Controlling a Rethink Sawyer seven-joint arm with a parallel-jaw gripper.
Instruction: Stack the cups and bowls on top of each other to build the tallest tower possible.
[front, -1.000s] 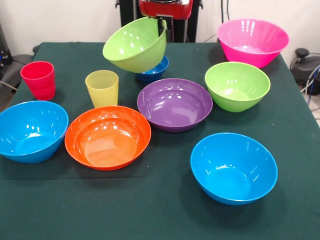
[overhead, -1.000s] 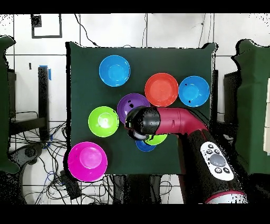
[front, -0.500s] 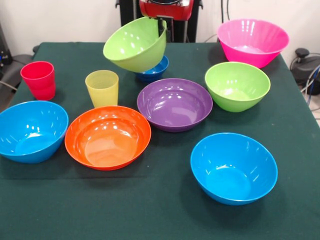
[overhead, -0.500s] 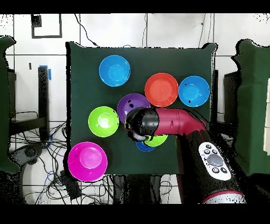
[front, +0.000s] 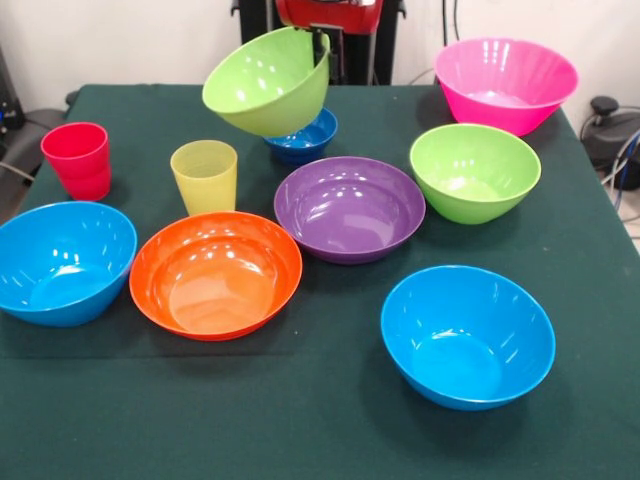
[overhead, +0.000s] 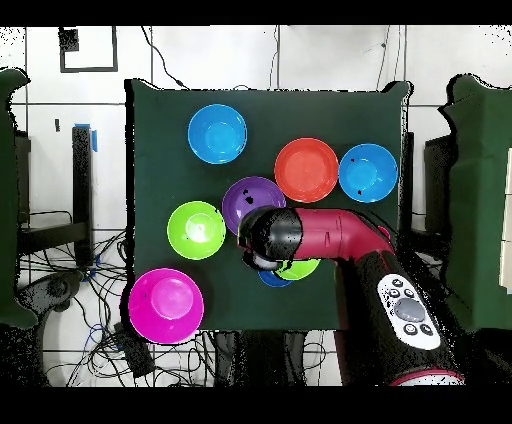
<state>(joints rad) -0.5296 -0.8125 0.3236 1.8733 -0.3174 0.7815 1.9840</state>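
The dark green cloth-covered table (front: 320, 430) has a wide bare stretch along its near edge in the front view, and open cloth to the right of the near light blue plastic bowl (front: 467, 335). The far edge is more crowded: the big glossy pink bowl (front: 505, 82) sits at the far right corner, and the small dark blue bowl (front: 303, 138) stands near the far edge at centre.

A lime green plastic bowl (front: 266, 80) hangs in the air, above and slightly left of the small dark blue bowl, and its lower side overlaps that bowl in the front view. It is tilted, with its mouth facing up and to the left, toward the camera. The red and black arm (overhead: 335, 235) comes down behind it. The gripper (front: 324, 42) has its fingers closed on the high right rim of the bowl, and only a dark tip shows there.

The other bowls all rest upright, mouths up. The purple bowl (front: 349, 208) is mid-table, with the second lime green bowl (front: 474, 171) to its right. The orange bowl (front: 215, 273) is to the near left, just beside the second light blue bowl (front: 62, 260) at the left edge. The translucent yellow ridged cup (front: 204, 176) stands just behind the orange bowl, and the red plastic cup (front: 77, 159) stands farther left, near the table's left edge.
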